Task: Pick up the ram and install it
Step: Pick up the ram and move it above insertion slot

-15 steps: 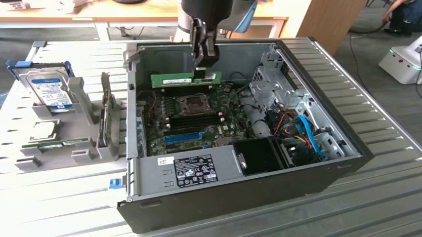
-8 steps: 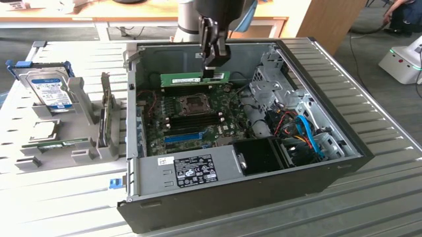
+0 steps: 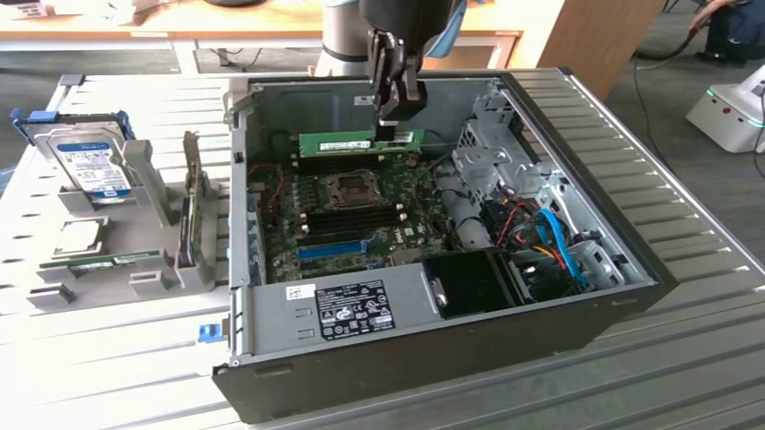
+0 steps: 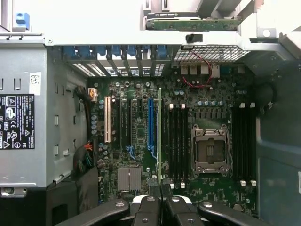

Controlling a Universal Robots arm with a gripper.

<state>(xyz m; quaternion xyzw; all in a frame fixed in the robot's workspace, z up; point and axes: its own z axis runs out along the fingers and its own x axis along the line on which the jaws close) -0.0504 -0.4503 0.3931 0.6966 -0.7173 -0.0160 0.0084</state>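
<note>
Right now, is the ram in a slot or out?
Out. The gripper, shut on the ram, holds it on edge above the memory slots; its lower edge appears seated in none.

A pale ribbed table point(image 3: 693, 358) spans most of the exterior view. Bright light washes out its near corner on the exterior view's left. Behind it stands a wooden desk point(image 3: 239, 40) with white legs, and a wooden panel point(image 3: 597, 36) rises toward the exterior view's right. The floor point(image 3: 682, 81) is grey, with a dark cable point(image 3: 642, 98) lying across it near a white machine point(image 3: 732, 112) with a green light.
</note>
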